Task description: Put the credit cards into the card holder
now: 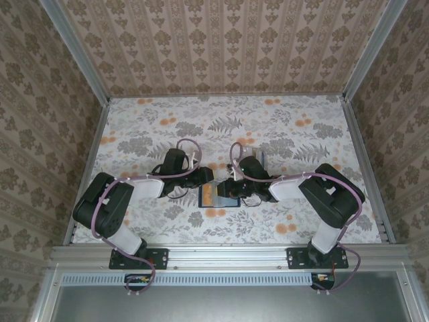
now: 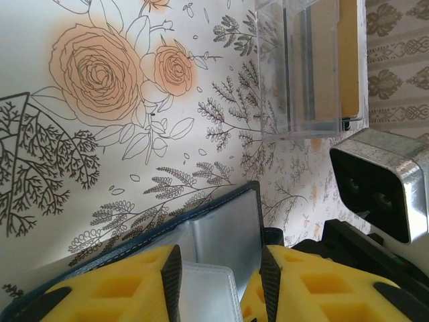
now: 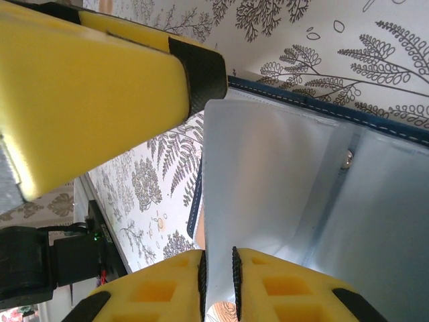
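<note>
At centre of the overhead view, the dark navy-blue folding card holder (image 1: 213, 196) lies open on the floral-patterned surface (image 1: 301, 134). Right hand (image 3: 218, 268) pinches its pale inner sheet, fingers nearly together. Left hand (image 2: 220, 268) straddles a whitish panel, fingers apart; I cannot tell whether it grips. Upper right of the left wrist view, an orange-tan card (image 2: 348, 60) stands in a clear plastic rack (image 2: 295, 74).
</note>
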`<state>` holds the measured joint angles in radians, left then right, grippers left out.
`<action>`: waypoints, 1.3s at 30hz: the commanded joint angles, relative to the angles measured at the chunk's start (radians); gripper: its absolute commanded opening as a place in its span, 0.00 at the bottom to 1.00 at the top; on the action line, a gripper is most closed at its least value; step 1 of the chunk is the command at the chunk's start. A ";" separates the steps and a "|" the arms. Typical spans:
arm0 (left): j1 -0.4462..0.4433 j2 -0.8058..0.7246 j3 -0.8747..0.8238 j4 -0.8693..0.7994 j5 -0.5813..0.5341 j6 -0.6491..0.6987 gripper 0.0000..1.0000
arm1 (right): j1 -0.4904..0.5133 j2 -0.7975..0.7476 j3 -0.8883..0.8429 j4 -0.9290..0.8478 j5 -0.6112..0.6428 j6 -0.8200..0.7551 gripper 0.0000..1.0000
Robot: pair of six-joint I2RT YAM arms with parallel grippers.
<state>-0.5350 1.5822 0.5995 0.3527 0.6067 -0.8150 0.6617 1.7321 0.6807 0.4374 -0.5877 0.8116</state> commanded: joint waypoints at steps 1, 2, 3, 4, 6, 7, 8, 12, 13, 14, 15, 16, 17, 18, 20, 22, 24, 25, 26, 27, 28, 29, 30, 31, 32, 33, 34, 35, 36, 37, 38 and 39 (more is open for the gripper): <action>-0.005 0.021 0.006 0.013 0.025 0.019 0.34 | 0.004 0.010 0.019 -0.017 0.005 -0.011 0.21; -0.006 0.030 0.008 0.016 0.030 0.020 0.31 | 0.004 0.009 0.019 -0.019 0.009 -0.012 0.21; -0.008 0.036 0.011 0.020 0.030 0.019 0.27 | 0.004 0.010 0.020 -0.020 0.009 -0.014 0.21; -0.010 0.039 0.009 0.027 0.030 0.018 0.24 | 0.004 0.010 0.021 -0.020 0.009 -0.011 0.21; -0.011 0.046 0.004 0.039 0.030 0.012 0.17 | 0.004 0.009 0.020 -0.017 0.005 -0.007 0.21; -0.011 0.049 0.002 0.047 0.030 0.011 0.14 | 0.004 0.005 0.017 -0.017 0.007 -0.007 0.21; -0.011 0.053 0.000 0.052 0.030 0.012 0.12 | 0.004 0.003 0.015 -0.018 0.009 -0.009 0.21; -0.011 0.050 0.000 0.055 0.061 0.020 0.05 | 0.004 -0.007 0.004 -0.017 0.013 -0.001 0.25; -0.011 0.051 -0.001 0.057 0.060 0.021 0.04 | 0.004 -0.010 0.001 -0.016 0.014 -0.001 0.25; -0.011 0.054 -0.002 0.059 0.061 0.022 0.02 | 0.004 -0.012 -0.001 -0.020 0.018 -0.003 0.25; -0.011 0.057 -0.001 0.058 0.064 0.024 0.02 | 0.004 -0.014 0.000 -0.029 0.021 -0.004 0.26; -0.011 0.059 -0.003 0.058 0.065 0.025 0.01 | 0.004 -0.014 0.000 -0.032 0.021 -0.006 0.26; -0.011 0.062 -0.004 0.061 0.065 0.021 0.01 | 0.004 -0.014 0.002 -0.032 0.022 -0.003 0.28; -0.011 0.062 -0.007 0.070 0.066 0.015 0.00 | 0.005 -0.015 0.004 -0.029 0.021 0.003 0.31; -0.011 0.062 -0.013 0.088 0.069 0.002 0.00 | 0.006 -0.019 0.003 -0.018 0.020 0.015 0.38; -0.011 0.062 -0.013 0.093 0.075 0.000 0.00 | 0.006 -0.017 0.006 -0.011 0.017 0.024 0.41; -0.011 0.062 -0.015 0.093 0.074 -0.005 0.00 | 0.006 -0.012 0.012 0.004 0.008 0.036 0.41; -0.012 0.062 -0.016 0.100 0.073 -0.009 0.00 | 0.007 -0.010 0.013 0.011 0.006 0.041 0.41; -0.013 0.061 -0.019 0.107 0.073 -0.014 0.00 | 0.009 -0.008 0.016 0.010 0.005 0.041 0.41; -0.013 0.062 -0.020 0.113 0.074 -0.018 0.00 | 0.012 -0.006 0.019 0.005 0.006 0.036 0.41; -0.013 0.062 -0.021 0.118 0.078 -0.019 0.00 | 0.013 -0.004 0.022 -0.005 0.011 0.032 0.41; -0.013 0.064 -0.023 0.120 0.080 -0.019 0.00 | 0.015 -0.003 0.022 -0.008 0.015 0.031 0.41; -0.013 0.063 -0.024 0.123 0.077 -0.021 0.00 | 0.014 -0.002 0.020 -0.005 0.014 0.031 0.41; -0.013 0.061 -0.027 0.126 0.076 -0.024 0.00 | 0.014 -0.003 0.019 -0.002 0.014 0.033 0.41; -0.014 0.062 -0.030 0.132 0.077 -0.028 0.00 | 0.016 -0.002 0.017 0.001 0.012 0.035 0.41; -0.014 0.064 -0.032 0.138 0.076 -0.030 0.00 | 0.018 -0.006 0.016 0.001 0.011 0.033 0.42; -0.014 0.065 -0.032 0.138 0.077 -0.030 0.00 | 0.019 -0.007 0.015 0.001 0.012 0.032 0.42; -0.014 0.066 -0.032 0.138 0.079 -0.030 0.00 | 0.020 -0.009 0.016 0.003 0.012 0.030 0.44; -0.014 0.065 -0.032 0.138 0.079 -0.030 0.00 | 0.021 -0.012 0.013 0.008 0.010 0.030 0.45; -0.014 0.066 -0.035 0.139 0.077 -0.030 0.00 | 0.020 -0.014 0.013 0.015 0.007 0.032 0.45; -0.015 0.064 -0.035 0.141 0.076 -0.033 0.00 | 0.022 -0.018 0.013 0.014 0.008 0.032 0.45; -0.015 0.066 -0.035 0.144 0.074 -0.033 0.00 | 0.022 -0.020 0.014 0.009 0.007 0.029 0.46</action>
<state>-0.5426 1.6375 0.5770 0.4656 0.6598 -0.8383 0.6773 1.7317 0.6819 0.4381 -0.5800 0.8413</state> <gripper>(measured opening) 0.047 0.457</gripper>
